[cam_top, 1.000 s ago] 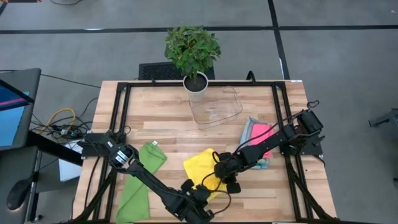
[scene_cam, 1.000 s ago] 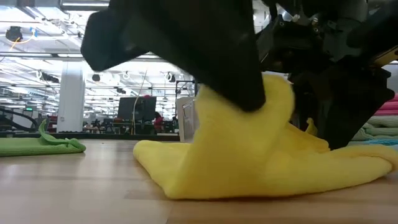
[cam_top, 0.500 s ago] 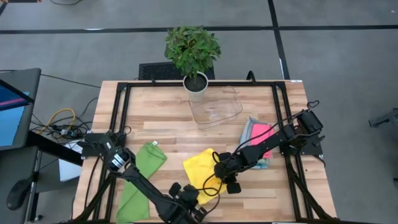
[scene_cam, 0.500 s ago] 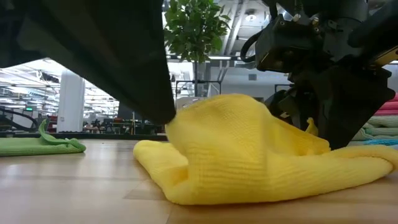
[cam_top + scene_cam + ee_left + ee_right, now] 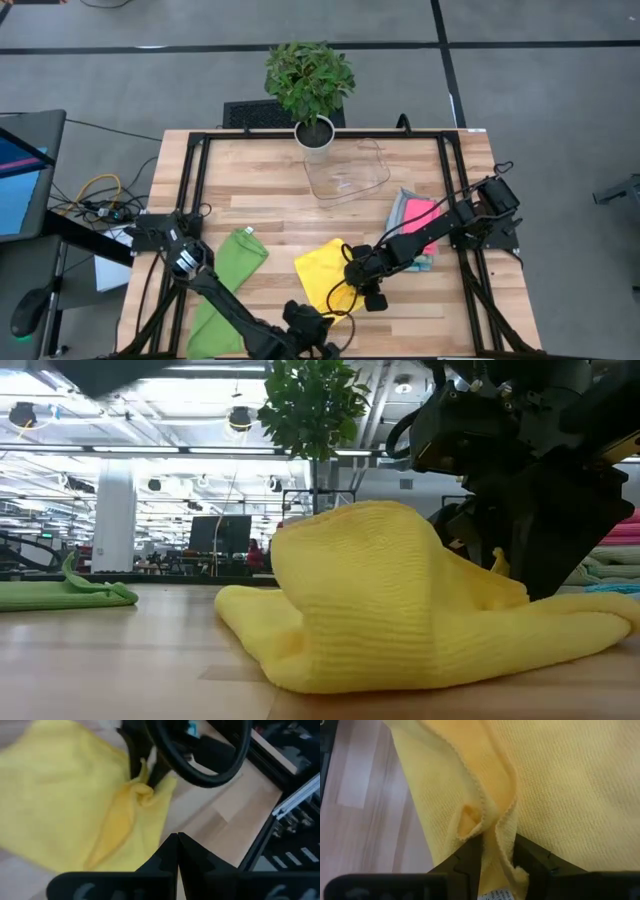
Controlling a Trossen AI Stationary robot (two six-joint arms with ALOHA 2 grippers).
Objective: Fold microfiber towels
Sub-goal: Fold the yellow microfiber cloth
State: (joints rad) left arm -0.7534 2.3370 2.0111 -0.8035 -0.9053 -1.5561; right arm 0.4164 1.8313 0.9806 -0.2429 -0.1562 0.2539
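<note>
- Low view: the yellow towel (image 5: 400,605) fills the middle as a humped heap on the wooden table (image 5: 110,660), and the dark bulk of the right arm stands behind its right part.
- The pinch itself cannot be made out from this height. The right wrist view shows it: the right gripper (image 5: 496,851) has its two fingers drawn in narrow on a raised fold of the yellow towel, with a white label just below the pinch.
- In the high view the right gripper (image 5: 362,282) sits at the yellow towel's right edge, near the table's front middle.
- The left gripper (image 5: 178,851) hovers above the front edge of the table, just in front of the yellow towel; its fingers are pressed together with nothing between them. In the high view it is partly cut off by the bottom edge (image 5: 318,335).
- The stack of pink and grey towels (image 5: 415,222) is half covered by the right arm; only a sliver shows in the low view.
- The green towel (image 5: 228,285) lies crumpled on the left side of the table, well apart from the yellow one.
- The clear tray (image 5: 346,170) rests near the potted plant (image 5: 310,85) at the back.
- A second ago the left arm blocked the upper left of the low view and covered the towel's peak; it has since lifted up and the hump stands free.
- The right gripper's hold looks unchanged.
</note>
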